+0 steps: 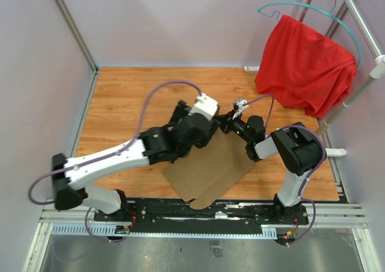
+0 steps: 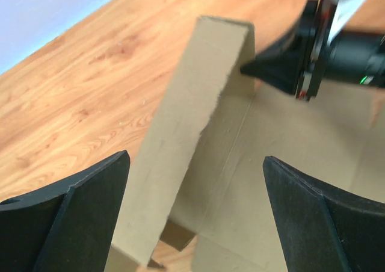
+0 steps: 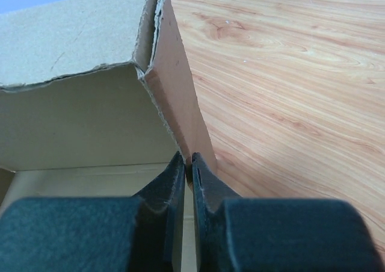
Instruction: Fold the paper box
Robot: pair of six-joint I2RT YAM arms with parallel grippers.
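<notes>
Two arms meet over the paper box (image 1: 207,170), which lies on the table (image 1: 120,97) near their bases. I see my right gripper (image 3: 188,162) with jaws clamped on an upright box wall. My left gripper (image 2: 195,157) has jaws wide apart, a raised flap beyond their tips.

Box (image 1: 210,166): brown cardboard, matt, unprinted; cut edges ragged, fibrous.
Table (image 1: 120,97): wood-grain top, smooth, slight sheen.
Left gripper (image 2: 194,163), right gripper (image 3: 187,159): black plastic fingers, matt, faint texture.
Left arm (image 1: 102,160): white and black plastic shells, semi-gloss.
Cloth (image 1: 304,67): red fabric, soft, matt.
Rack (image 1: 361,25): bright metal tube.
Rail (image 1: 198,221): bare grey metal.
Cable (image 1: 168,86): purple sheath, smooth.
</notes>
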